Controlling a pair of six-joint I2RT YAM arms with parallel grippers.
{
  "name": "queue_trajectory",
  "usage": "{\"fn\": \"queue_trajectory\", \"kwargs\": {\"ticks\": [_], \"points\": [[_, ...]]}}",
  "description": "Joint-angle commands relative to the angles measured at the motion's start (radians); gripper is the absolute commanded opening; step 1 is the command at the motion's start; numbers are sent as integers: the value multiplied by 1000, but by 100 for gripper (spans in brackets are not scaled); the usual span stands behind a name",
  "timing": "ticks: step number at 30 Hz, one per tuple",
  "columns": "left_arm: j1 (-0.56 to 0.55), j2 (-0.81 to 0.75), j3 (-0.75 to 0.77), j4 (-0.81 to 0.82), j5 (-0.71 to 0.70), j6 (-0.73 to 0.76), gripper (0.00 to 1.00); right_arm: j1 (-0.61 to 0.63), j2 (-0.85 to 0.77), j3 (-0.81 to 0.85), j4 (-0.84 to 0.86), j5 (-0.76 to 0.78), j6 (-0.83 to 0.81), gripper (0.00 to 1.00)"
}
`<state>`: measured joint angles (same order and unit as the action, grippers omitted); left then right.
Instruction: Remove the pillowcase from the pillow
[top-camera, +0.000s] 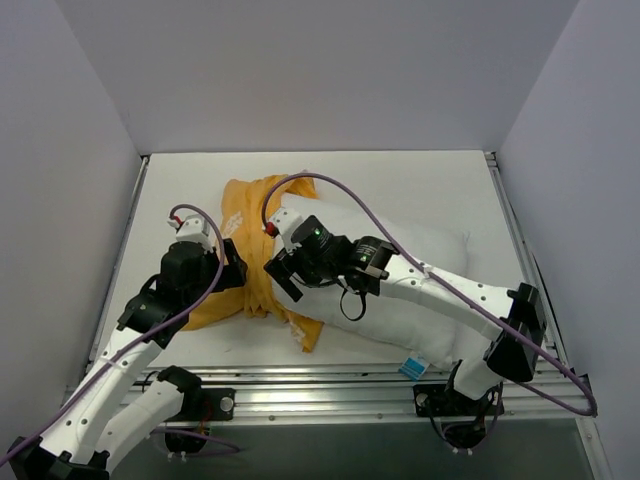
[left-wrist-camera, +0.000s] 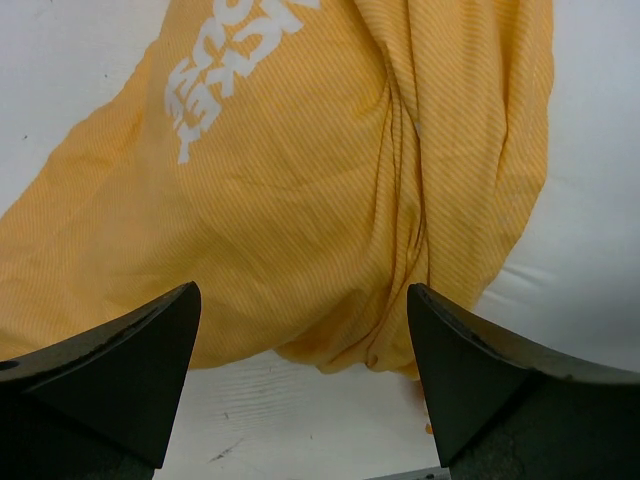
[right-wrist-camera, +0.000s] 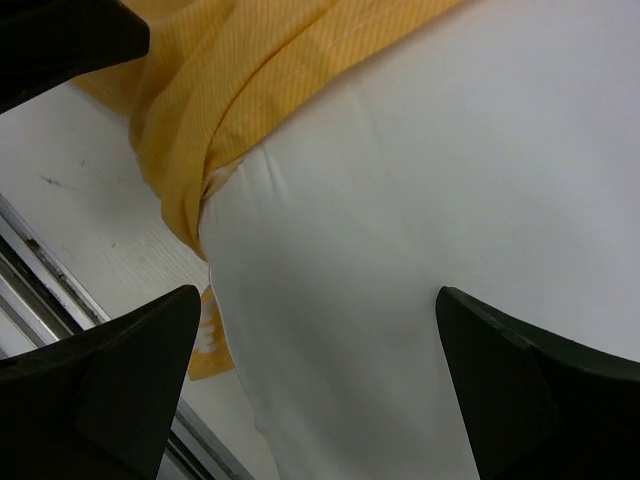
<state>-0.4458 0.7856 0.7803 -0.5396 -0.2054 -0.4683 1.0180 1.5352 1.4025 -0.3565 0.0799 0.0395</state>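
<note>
- Left gripper: fingers spread wide, nothing between them; whether the tips touch the cloth cannot be told
- Pillowcase: orange-yellow cloth with fine stripes, lying directly ahead of and below the left gripper's fingers, bunched in long folds; white printed lettering on its far part, beyond the fingertips
- Right gripper: fingers spread wide, nothing between them, positioned over bare white fabric; contact cannot be told
- Pillow: plump and plain white, filling the space under and ahead of the right gripper's fingers; its far end is wrapped in the gathered pillowcase, whose edge lies just beyond the right gripper's left fingertip
- The two grippers: close together in the top view, the left one on the cloth side, the right one on the bare pillow side, and the crumpled band of pillowcase runs between them
- Table: white surface under pillow and pillowcase, beyond and around both grippers
- Metal rail: along the near table edge, behind both grippers
- Blue tag: on the pillow's near corner, back beside the right arm's base
</note>
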Motion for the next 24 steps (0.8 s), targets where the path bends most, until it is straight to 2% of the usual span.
{"fn": "queue_trajectory", "kwargs": {"ticks": [1,5,9,11,12,13,14,15,17,24], "points": [[-5,-9,-10,1,3,-64,92,24,43,-16,40,98,-87,100],[-5,-2,-27,33,34,-66,92,18,120,-79,85,190,-96,100],[-5,12,-36,61,112,-27,92,-10,200,-106,126,190,-78,100],[-5,29,-36,67,129,-17,93,-36,218,-117,163,150,-70,85],[-7,33,-41,69,133,-15,92,-45,223,-120,169,138,-66,74],[-7,40,-41,73,141,-15,92,-67,230,-120,175,111,-61,45],[-7,43,-44,87,144,-13,92,-79,230,-120,188,101,-49,31],[-7,44,-47,92,146,-12,92,-90,232,-117,192,89,-44,11],[-7,53,-49,105,139,-10,92,-124,232,-114,201,41,-40,0],[-17,135,-23,174,98,11,92,-154,224,-97,221,-63,-21,0]]}}
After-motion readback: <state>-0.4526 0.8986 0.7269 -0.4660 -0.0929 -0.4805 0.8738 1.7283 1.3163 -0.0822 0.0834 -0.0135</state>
